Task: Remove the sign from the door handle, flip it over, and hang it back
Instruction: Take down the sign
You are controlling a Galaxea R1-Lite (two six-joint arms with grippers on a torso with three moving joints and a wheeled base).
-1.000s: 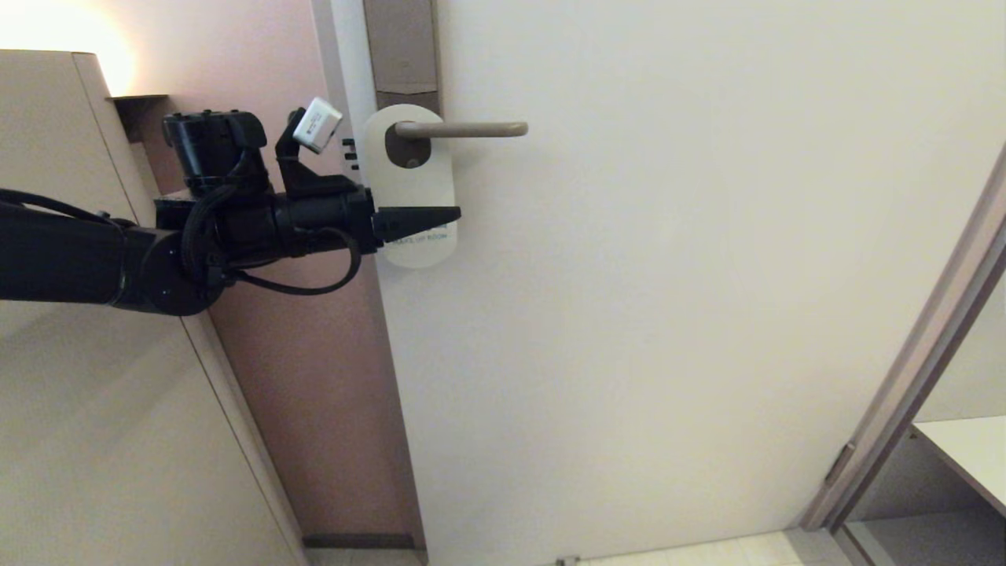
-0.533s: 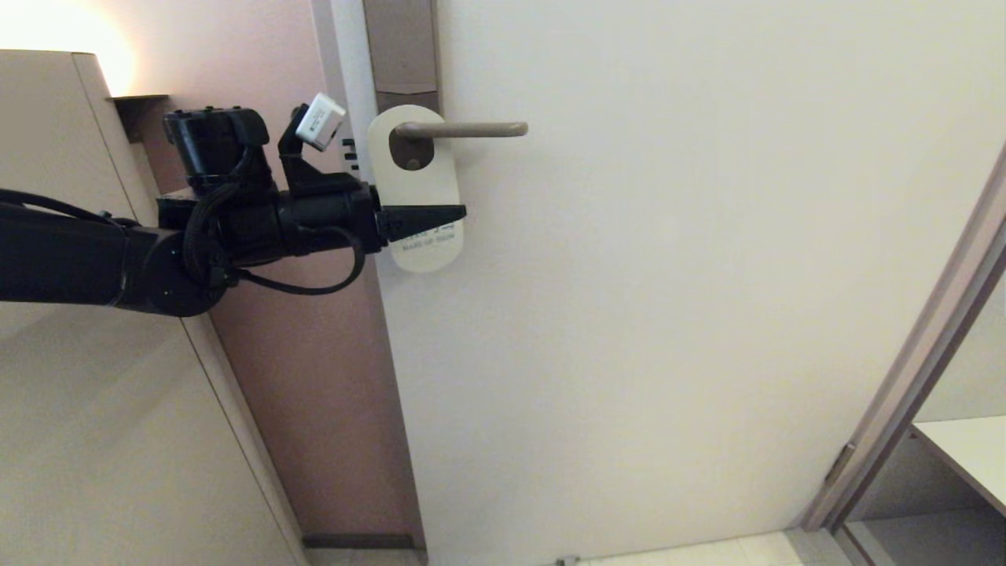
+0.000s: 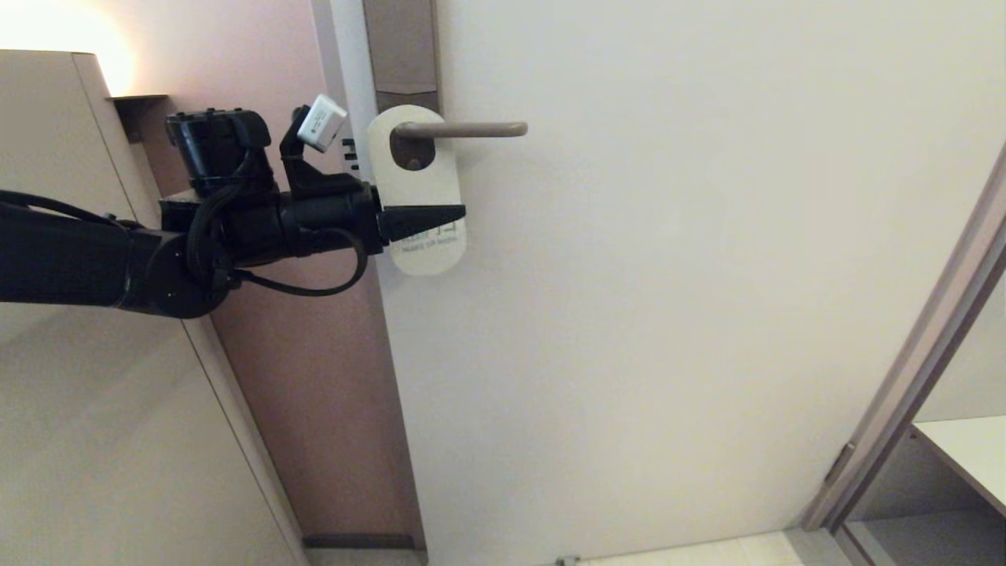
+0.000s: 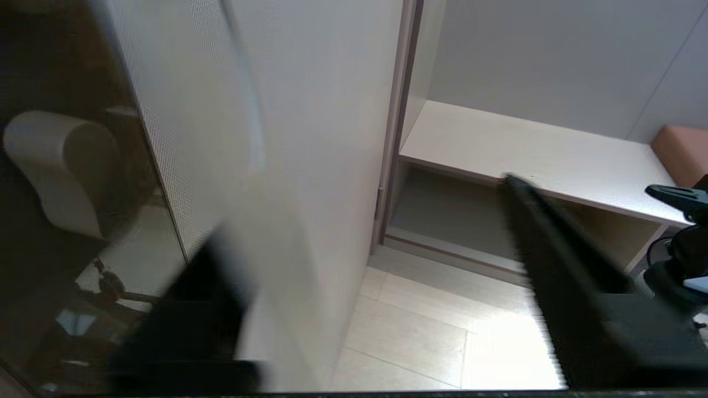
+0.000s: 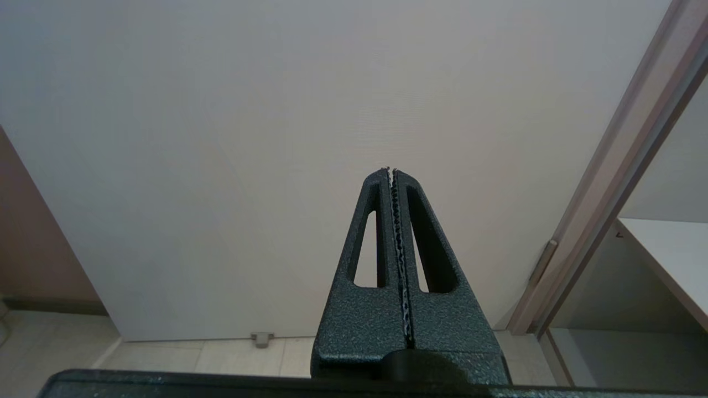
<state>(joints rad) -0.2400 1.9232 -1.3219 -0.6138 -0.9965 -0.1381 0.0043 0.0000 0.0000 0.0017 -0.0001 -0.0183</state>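
On the door: the sign [image 3: 416, 200] hangs by its oval hole over the door handle [image 3: 464, 129], white face outward, lower end swung slightly toward the lever's free end.
Door handle: a slim horizontal lever on a tall narrow plate [image 3: 401, 47], the hole looped near the lever's root.
Left gripper: the left gripper [image 3: 444, 213] reaches in sideways from the door's edge at the sign's lower half, one dark finger lying across the white face over the printed lines.
Left jaws: in the left wrist view the two fingers stand apart with a pale blurred sheet between them; whether they have pinched the card cannot be told.
Right gripper: the right gripper [image 5: 391, 172] is parked low, well away from the handle, facing the bare door [image 5: 276, 138], its jaws pressed together on nothing.
Done so far, as I judge: the approach to the sign, perhaps a grasp.
Left to do: slide the sign off the lever's free end, turn it to the blue face, hang it back.
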